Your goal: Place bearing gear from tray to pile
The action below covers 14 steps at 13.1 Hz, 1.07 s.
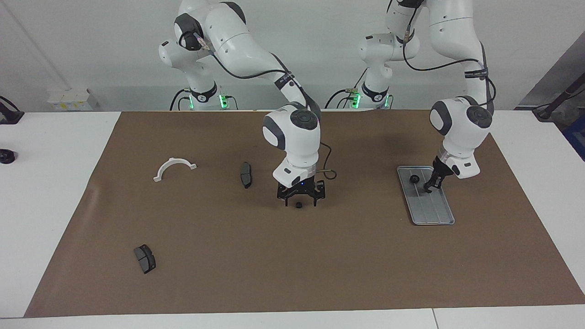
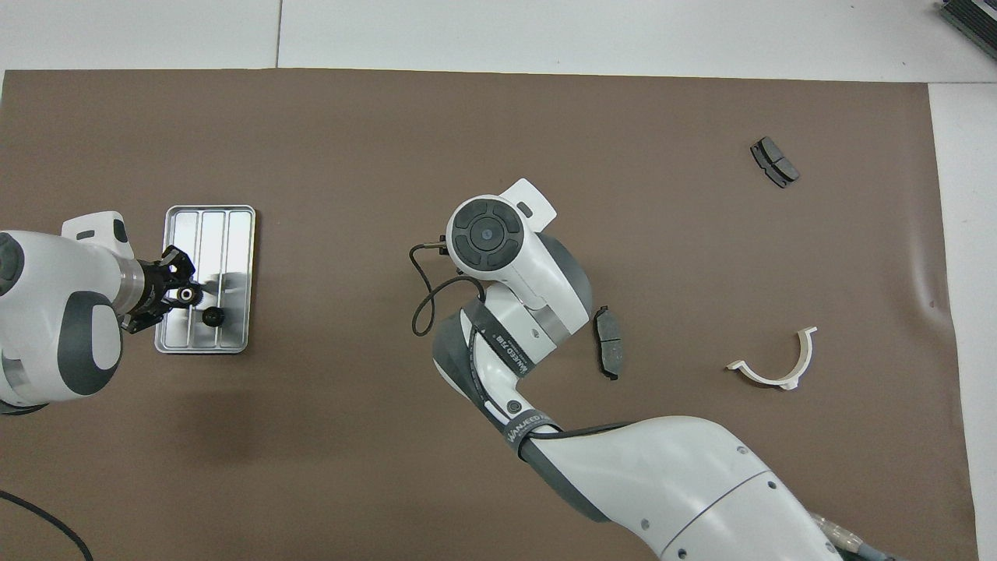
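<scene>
1. Silver-grey tray (image 1: pixel 432 212) toward the left arm's end carries two gears (image 1: pixel 414 178).
2. Left end effector (image 1: pixel 430 187) clamps one gear.
3. Right end effector (image 1: pixel 300 202), open, straddles a lone gear (image 1: pixel 298 205).

A tray gear (image 1: pixel 414 178) is being held in the tray (image 1: pixel 434 214) just beside the left gripper (image 1: pixel 429 188). A lone gear (image 1: pixel 298 205) is being straddled under the right gripper (image 1: pixel 301 204), with a brake pad (image 1: pixel 246 174) near it toward the right arm's end.

"WANJEED" on right arm's strap (image 2: pixel 530 426)
</scene>
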Motion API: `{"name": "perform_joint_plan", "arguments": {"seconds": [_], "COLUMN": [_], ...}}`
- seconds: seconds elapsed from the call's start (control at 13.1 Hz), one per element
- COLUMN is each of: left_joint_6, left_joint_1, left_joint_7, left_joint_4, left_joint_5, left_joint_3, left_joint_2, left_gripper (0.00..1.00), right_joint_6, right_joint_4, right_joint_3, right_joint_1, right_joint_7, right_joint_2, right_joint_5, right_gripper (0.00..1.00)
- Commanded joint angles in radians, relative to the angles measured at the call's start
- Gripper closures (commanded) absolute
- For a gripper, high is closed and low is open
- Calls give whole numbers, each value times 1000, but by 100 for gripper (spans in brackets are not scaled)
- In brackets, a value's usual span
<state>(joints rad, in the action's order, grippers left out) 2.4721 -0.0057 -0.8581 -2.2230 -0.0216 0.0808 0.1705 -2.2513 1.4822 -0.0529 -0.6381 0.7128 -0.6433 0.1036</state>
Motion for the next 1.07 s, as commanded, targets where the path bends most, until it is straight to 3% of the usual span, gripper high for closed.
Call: {"name": "perform_joint_plan", "arguments": {"seconds": [0.0,0.3,0.46,0.99], "left_joint_6": [-112,-313,-405,-449], "left_joint_1": [4,-7,-11,-48], "left_joint_7": [11,28,28,28], "left_joint_4": [89,267,340,402], "left_joint_5": [52,75,78,78], "left_joint_3": [-7,-10,-21,-29], "left_joint_2": [-26,-20,-17,-12], "left_gripper": [100,100,100,100], "right_joint_6": [1,3,3,-14], "right_joint_4": [41,47,47,70], "right_joint_3": [4,5,5,8], "right_joint_1": [1,0,0,-3], "right_joint_7": [23,25,25,25], "right_joint_2": [14,19,19,24], "right_joint_5": [-7,-35,-36,-39], "right_gripper": [25,51,57,61]}}
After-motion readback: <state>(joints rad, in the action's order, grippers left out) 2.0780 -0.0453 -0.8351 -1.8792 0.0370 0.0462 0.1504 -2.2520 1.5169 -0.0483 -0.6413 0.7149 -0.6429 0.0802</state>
